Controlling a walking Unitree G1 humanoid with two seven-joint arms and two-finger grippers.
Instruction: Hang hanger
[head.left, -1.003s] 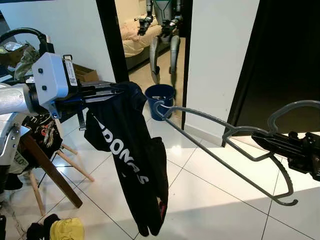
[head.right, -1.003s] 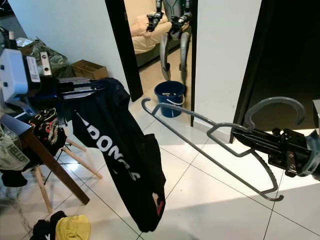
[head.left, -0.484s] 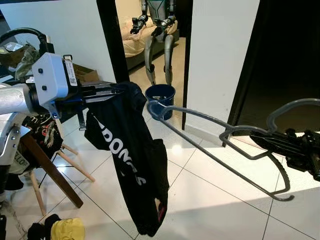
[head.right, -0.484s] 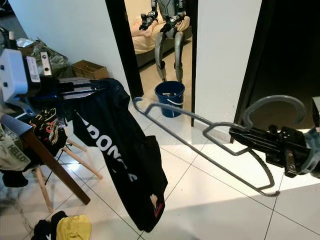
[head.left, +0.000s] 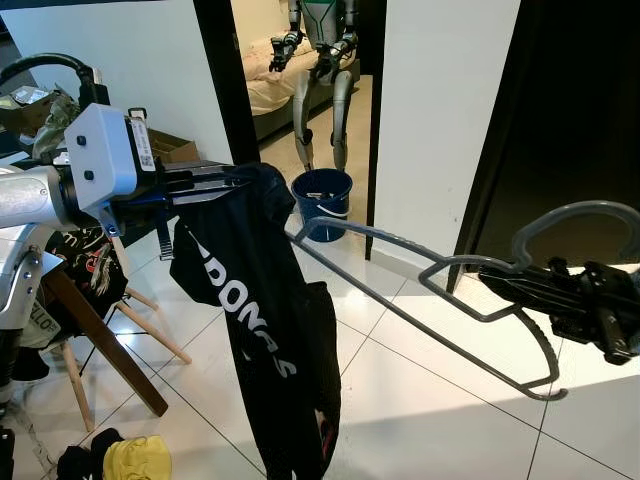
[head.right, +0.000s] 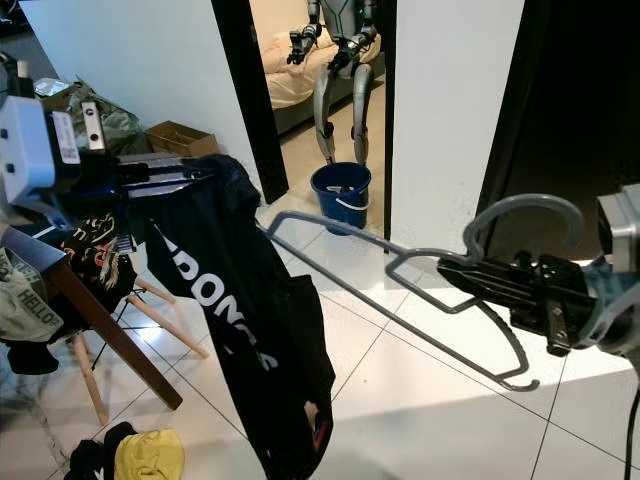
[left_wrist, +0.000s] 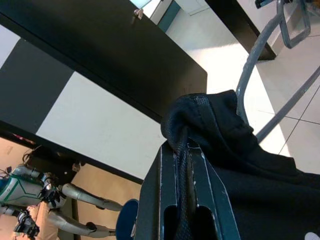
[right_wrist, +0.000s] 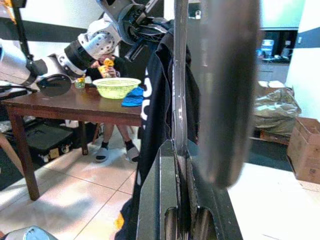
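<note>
Since a second ago the right hand (head.left: 500, 283) has carried the hanger (head.left: 420, 300) leftward, so its far tip, which stood beside the bucket, now reaches in behind the shirt's edge. That hand is clamped on the hanger's neck, just below the hook, with its black fingers (head.right: 480, 282) pressed flat against the wire. The hanger is a grey, thick-wired frame with a broad curved hook at the hand end, a long straight lower bar and a bent upper arm running out toward the garment, and a small upturned hook at its near shoulder. It hangs in mid-air over the white tiled floor (head.left: 420, 400), tilted so the far end points at the shirt.

The left hand (head.left: 215, 185) is closed on the black shirt (head.left: 255, 310), pinching a fold of the collar or shoulder; which of the two is hard to tell from the bunched cloth in the left wrist view. The shirt drapes straight down from the fingers (left_wrist: 200, 170), with white lettering running diagonally across it.

Behind, a blue bucket (head.left: 322, 198) stands in a doorway by another humanoid robot (head.left: 325, 70). At the left a chair (head.right: 100, 325) carries clothing, and a yellow garment (head.left: 135, 458) lies on the floor.
</note>
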